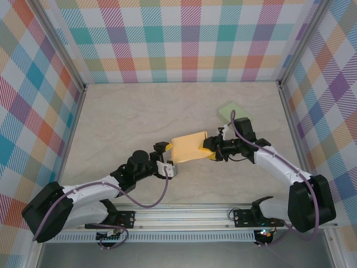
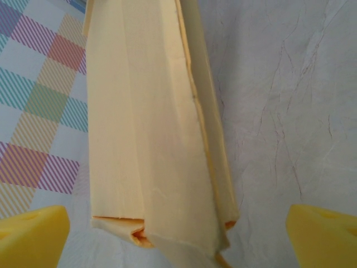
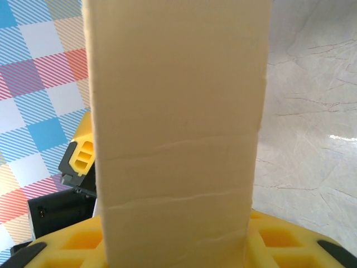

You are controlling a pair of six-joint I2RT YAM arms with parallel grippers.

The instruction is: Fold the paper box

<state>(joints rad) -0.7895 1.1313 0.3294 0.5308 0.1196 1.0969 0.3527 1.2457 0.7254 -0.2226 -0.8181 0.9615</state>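
Observation:
The paper box [image 1: 188, 146] is pale yellow and has some thickness, held level between the two arms near the table's middle. My right gripper [image 1: 211, 151] is shut on its right end. In the right wrist view the box [image 3: 175, 123] rises from between the yellow fingers [image 3: 279, 243]. My left gripper [image 1: 166, 159] stands open at the box's left end. In the left wrist view the box's folded end [image 2: 162, 167] hangs between the wide-apart yellow fingertips [image 2: 33, 234], touching neither; the left gripper [image 2: 178, 245] has nothing in its grasp.
A pale green flat piece [image 1: 234, 110] lies on the marble table [image 1: 128, 117] behind the right arm. Checked walls close in the left, back and right sides. The left gripper's finger [image 3: 82, 151] shows beyond the box in the right wrist view.

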